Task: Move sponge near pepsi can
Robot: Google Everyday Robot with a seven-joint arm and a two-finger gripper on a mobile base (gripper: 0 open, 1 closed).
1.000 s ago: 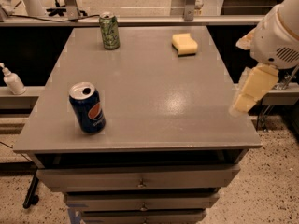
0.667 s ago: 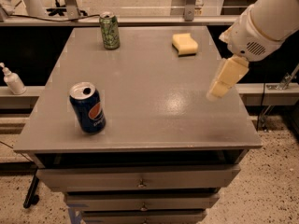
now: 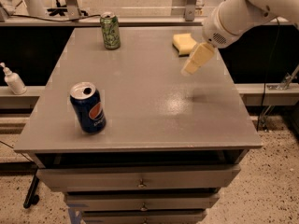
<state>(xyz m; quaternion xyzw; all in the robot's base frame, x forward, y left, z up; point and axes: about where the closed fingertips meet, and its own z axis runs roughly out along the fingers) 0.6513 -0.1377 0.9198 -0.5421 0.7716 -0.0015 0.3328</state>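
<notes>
The pale yellow sponge (image 3: 183, 43) lies flat near the far right corner of the grey table (image 3: 145, 92). The dark blue pepsi can (image 3: 88, 108) stands upright near the front left edge, its top opened. My gripper (image 3: 192, 67), with pale yellow fingers on a white arm coming in from the upper right, hangs above the table just in front of and slightly right of the sponge, a little above it and not touching it. It holds nothing that I can see.
A green drink can (image 3: 110, 30) stands at the far left of the table. A white pump bottle (image 3: 13, 80) sits on a ledge to the left. Drawers (image 3: 140, 181) sit below the table's front edge.
The arm has swung left and away from me, from off the table's right edge to a spot right beside the sponge. The sponge and both cans have not moved.
</notes>
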